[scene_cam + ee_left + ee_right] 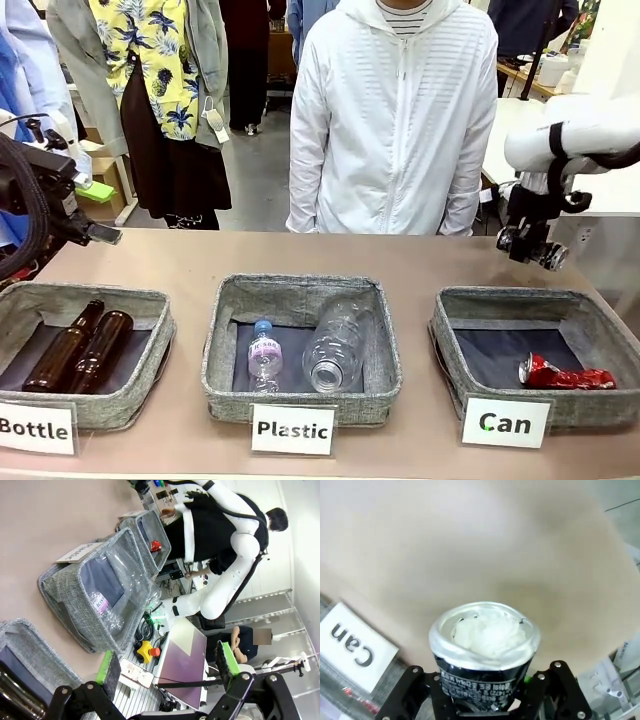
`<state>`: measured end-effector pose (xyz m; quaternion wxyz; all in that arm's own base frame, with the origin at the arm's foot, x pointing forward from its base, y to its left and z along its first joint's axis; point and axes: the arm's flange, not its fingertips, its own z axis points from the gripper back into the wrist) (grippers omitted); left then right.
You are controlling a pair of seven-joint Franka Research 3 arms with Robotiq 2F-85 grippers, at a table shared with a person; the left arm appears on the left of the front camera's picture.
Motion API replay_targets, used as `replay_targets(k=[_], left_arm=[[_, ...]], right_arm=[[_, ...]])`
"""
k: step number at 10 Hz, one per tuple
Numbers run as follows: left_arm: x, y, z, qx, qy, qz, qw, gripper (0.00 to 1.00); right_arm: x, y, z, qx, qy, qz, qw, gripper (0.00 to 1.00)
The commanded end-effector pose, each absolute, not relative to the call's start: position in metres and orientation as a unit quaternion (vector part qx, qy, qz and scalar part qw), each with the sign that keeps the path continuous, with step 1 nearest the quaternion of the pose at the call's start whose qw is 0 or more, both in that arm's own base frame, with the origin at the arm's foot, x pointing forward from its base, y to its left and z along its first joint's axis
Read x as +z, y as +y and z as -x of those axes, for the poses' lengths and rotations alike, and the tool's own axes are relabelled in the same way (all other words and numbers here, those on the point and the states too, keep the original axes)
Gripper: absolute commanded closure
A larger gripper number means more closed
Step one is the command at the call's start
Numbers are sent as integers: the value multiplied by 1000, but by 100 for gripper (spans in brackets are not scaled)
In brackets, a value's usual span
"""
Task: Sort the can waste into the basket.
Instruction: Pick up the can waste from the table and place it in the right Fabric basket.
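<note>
Front view: red can (566, 375) is lying in the Can basket (540, 345) on the table (420, 262) — right tool (530, 245) is hanging above the basket's far edge, a person standing behind.
Left wrist view: left tool (167, 672) is standing wide open, gripping nothing, green pads (106, 666) apart.
Right wrist view: right tool (485, 700) is clamping the black-and-silver can (484, 655) — silver end is facing the camera, "Can" sign (352, 647) is sitting lower left.

Left arm: raised at the surface's left edge, gripper (167, 672) with fingers spread wide, holding nothing.
Right arm: up at the far right, gripper (485, 705) clamped on a black-and-silver can (484, 662).
</note>
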<state>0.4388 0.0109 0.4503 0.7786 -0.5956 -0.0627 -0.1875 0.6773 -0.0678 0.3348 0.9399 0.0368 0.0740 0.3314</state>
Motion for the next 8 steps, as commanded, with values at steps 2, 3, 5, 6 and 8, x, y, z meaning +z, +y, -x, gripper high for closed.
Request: replay_targets(k=[2,3,5,6,8], left_arm=[[452,11,-437,-189,-62,590,782,0],[452,11,-437,-189,-62,590,782,0],[452,11,-437,-189,-62,590,782,0],[452,11,-437,-189,-62,590,782,0],[452,11,-437,-189,-62,590,782,0]], right_arm=[[406,-40,-592,302,69,-32,950,100],[426,-30,-557,300,71,-25,951,100],[440,-5,-483,366,49,-5,929,100],[436,8,-455,401,32,11,915,100],[420,28,-426,466,15,37,884,100]])
